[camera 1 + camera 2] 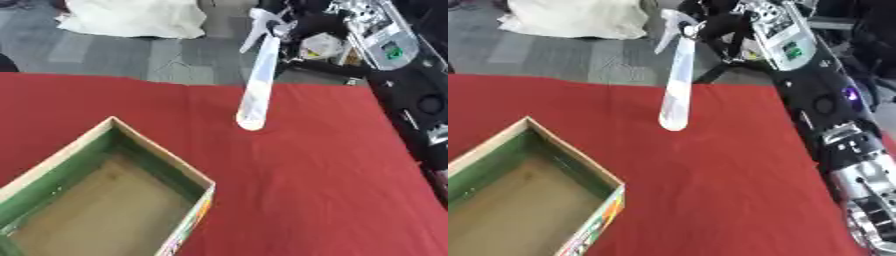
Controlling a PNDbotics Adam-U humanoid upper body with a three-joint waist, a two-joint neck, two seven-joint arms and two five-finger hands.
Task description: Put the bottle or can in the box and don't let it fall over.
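Observation:
A tall, slim white spray bottle [260, 80] stands over the far middle of the red table [332, 175], leaning a little, its round base [251, 121] nearest me. My right hand [715, 25] comes in from the upper right and its dark fingers are curled round the bottle's spray head. Whether the base touches the cloth I cannot tell. The open cardboard box [162, 152], green inside with a brown floor, sits at the lower left, well apart from the bottle, with nothing inside. My left hand shows in no view.
My right arm [833, 115] runs down the table's right edge. Beyond the far edge lie grey floor and a white cloth [131, 17]. Bare red cloth stretches between the bottle and the box.

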